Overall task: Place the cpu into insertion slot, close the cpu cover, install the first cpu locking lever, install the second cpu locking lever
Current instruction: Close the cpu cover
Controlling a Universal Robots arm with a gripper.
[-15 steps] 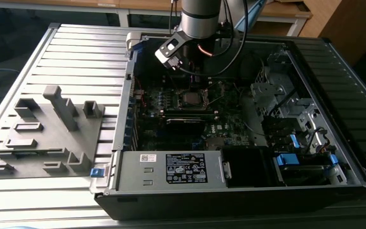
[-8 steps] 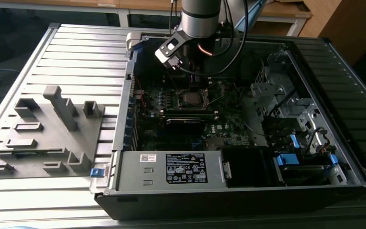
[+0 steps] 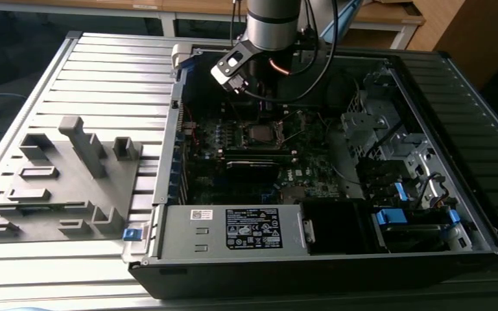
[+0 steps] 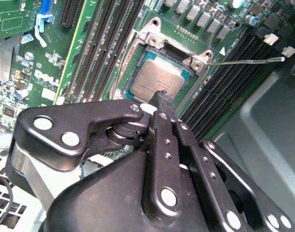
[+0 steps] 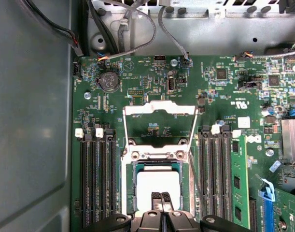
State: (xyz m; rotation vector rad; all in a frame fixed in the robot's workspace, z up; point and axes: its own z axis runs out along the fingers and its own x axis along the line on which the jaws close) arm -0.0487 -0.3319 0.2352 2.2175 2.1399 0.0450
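The cpu point(image 4: 157, 79), a square chip with a silvery top, lies flat in the insertion slot point(image 5: 133, 166) on the green board; it looks bright in the first wrist view point(image 5: 157, 181). My gripper point(image 4: 161, 96) hangs right over it, fingers point(image 5: 157, 198) pressed together with nothing between them, the tip at or just above the chip's near edge. The cpu cover point(image 5: 159, 109), a silver frame with a cut-out centre, is flipped open beyond the slot. A thin locking lever point(image 4: 244, 61) sticks out to one side, unlatched. In the exterior view the gripper point(image 3: 264, 110) reaches down into the case above the slot point(image 3: 262, 134).
Long black memory slots point(image 5: 96, 179) flank the socket on both sides. Cables point(image 5: 137, 29) run along the case wall. In the exterior view a grey fixture plate point(image 3: 59, 188) lies at the left, and the power supply point(image 3: 249, 227) and drive cage point(image 3: 388, 149) crowd the case.
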